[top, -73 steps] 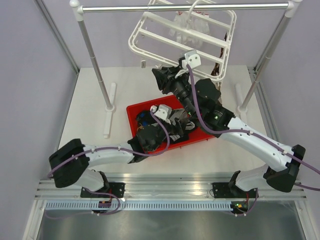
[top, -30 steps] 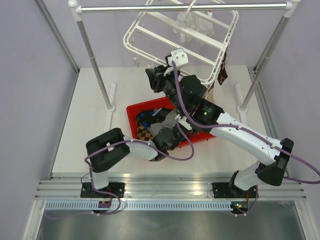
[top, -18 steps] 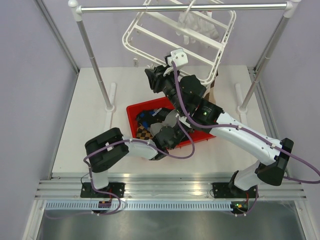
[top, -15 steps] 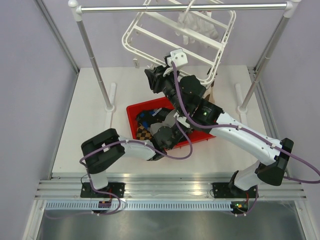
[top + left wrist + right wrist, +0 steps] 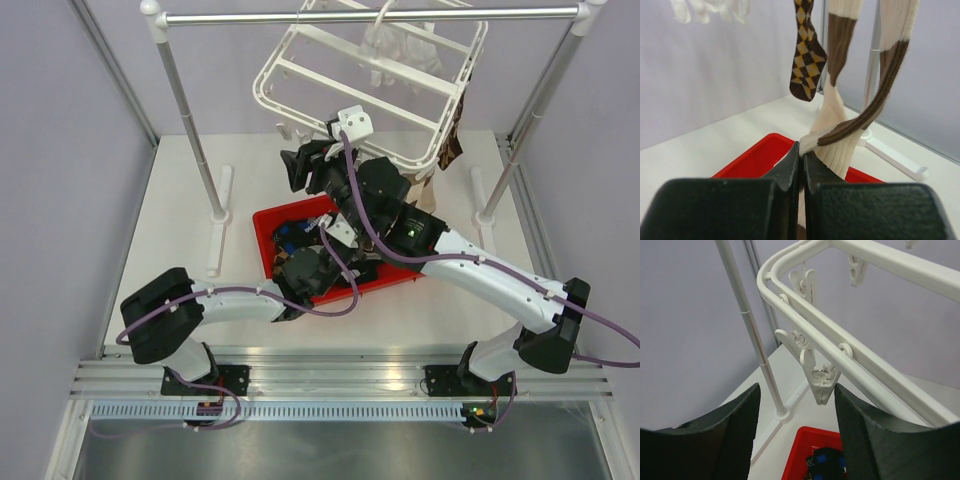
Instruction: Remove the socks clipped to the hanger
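Socks (image 5: pixel 840 40) hang from clips along the right side of the hanger (image 5: pixel 890 260). It is a white frame hooked on the silver rail (image 5: pixel 230 17) above the far edge of the table (image 5: pixel 180 230), towards the far right corner. In the left wrist view an argyle sock (image 5: pixel 807 55) dangles free. Beside it, two brown-and-cream striped socks (image 5: pixel 835 125) drop toward the red tray (image 5: pixel 752 160), which sits around the middle of the table. The left pincer (image 5: pixel 801 150) is over that tray, its fingers pressed together with only a hairline slit between them. They nip the cream end of one striped sock (image 5: pixel 875 105), which slants from the frame down to the fingertips. The right pincer (image 5: pixel 796 390) is up under the frame's near left side, fingers spread wide and gripping nothing. A white clip (image 5: pixel 819 377) hangs in line with the gap between them; whether it is inside the gap or beyond it cannot be told. Dark socks (image 5: pixel 827 460) with blue marks lie in the tray. A white glove-like cloth (image 5: pixel 400 50) hangs at the frame's far side.
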Robot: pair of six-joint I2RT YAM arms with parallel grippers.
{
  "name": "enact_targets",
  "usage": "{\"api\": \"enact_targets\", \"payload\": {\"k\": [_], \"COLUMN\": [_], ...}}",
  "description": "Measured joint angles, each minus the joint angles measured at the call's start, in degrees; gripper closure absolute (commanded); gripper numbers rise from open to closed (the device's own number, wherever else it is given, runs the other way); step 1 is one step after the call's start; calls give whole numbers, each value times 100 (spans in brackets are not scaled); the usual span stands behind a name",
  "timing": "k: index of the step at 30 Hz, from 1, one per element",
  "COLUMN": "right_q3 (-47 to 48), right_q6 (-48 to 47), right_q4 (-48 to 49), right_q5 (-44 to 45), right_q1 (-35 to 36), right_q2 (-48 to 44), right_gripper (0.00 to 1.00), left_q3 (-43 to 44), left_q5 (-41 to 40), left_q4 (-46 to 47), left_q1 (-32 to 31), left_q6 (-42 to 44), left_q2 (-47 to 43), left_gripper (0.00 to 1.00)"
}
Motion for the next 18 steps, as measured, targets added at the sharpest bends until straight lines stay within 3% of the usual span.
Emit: {"api": "enact_targets", "payload": {"k": [6,10,11,13,18], "right_q3": [-105,-144,-146,-153,-205], "right_q6": [33,63,70,129,216], "right_q4": [-76,-175,-192,-264,-562], "right_q5": [4,-15,-26,-125,-507], "right_q1": [52,122,136,168,192], "right_q2": [-111,-245,-273,-358,-623], "right_gripper": [22,21,11,2,2], "left_q3": [-313,-411,-437,-492,-540], "left_q5": [-11,-22,-24,-24,-22], "left_q4": [-258,-358,-387,-444,-518], "left_q1": [175,256,282,348,503], "left_q6": [-164,-229,-258,-313,-420], "left_q2": [-352,-553,-605,-730,-935], "left_gripper": [98,98,98,98,98]}}
